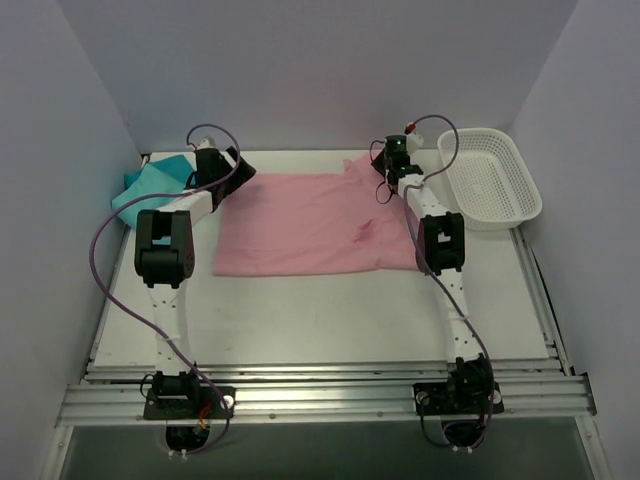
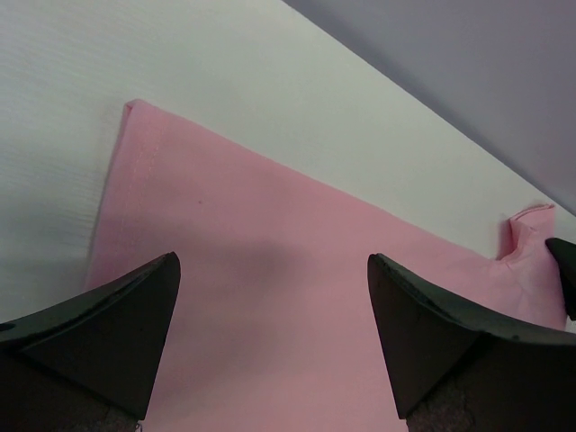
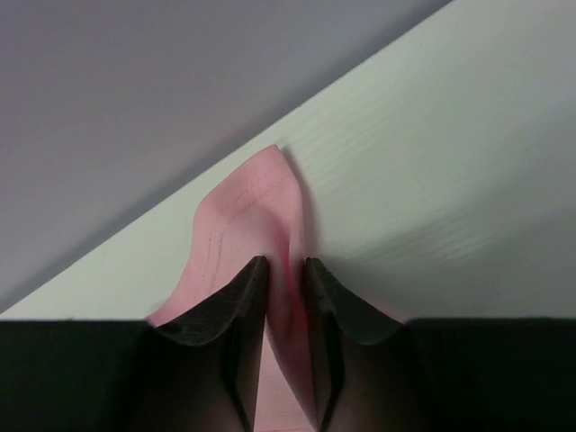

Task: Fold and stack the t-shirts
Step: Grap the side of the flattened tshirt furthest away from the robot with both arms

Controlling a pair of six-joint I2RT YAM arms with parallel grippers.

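The light pink cloth t-shirt is laid flat; its far right corner is pinched up by the right gripper, likely for a fold. The left gripper is held wide over the far left corner, empty. The crumpled teal cloth t-shirt is parked far left.

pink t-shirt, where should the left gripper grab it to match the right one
Likely the far left hemmed corner of the pink t-shirt, coming down from above with the open left gripper. It lies flat with its edge free on the table, mirroring the far corner that the right gripper pinches.
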